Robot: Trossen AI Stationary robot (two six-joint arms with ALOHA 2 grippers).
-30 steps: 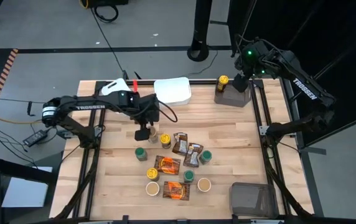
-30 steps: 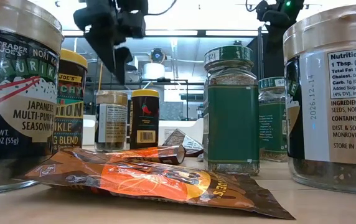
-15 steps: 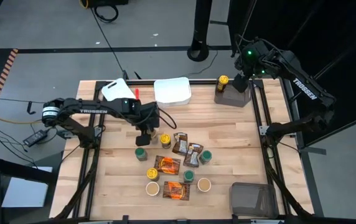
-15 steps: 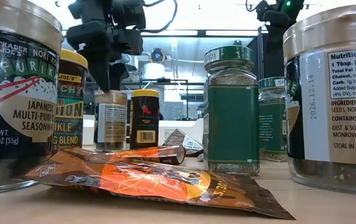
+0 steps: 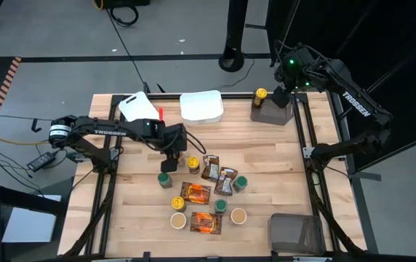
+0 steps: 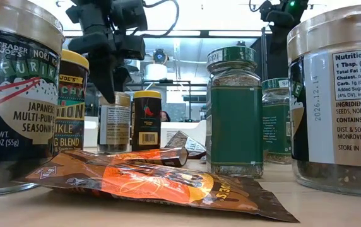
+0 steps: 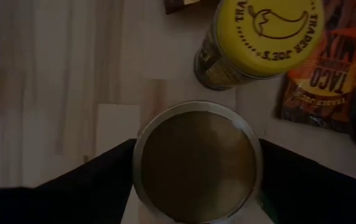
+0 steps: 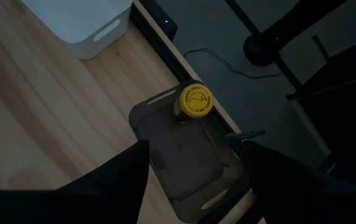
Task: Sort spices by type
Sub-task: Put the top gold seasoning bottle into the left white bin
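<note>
The spices stand clustered mid-table: jars with green, tan and yellow lids, among flat orange and brown foil packets. My left gripper points down, open, over a tan-lidded jar at the cluster's far left; one finger stands on each side of its lid. The jar stands upright on the table. My right gripper hangs open and empty above a grey-brown bin at the far right, which holds a yellow-lidded jar. My left gripper comes from above, its fingers close against opposite sides of the tan lid's rim. I cannot tell whether they touch it. The jar's base stays on the table.
A yellow-lidded jar and an orange packet stand right beside the straddled jar. A white tub and a flat white board sit at the far edge. A second grey-brown bin is at the near right corner.
My left gripper has come down and shifted slightly toward the table's right edge, from above the tan-lidded jar to around its lid. The jar has stayed where it was.
</note>
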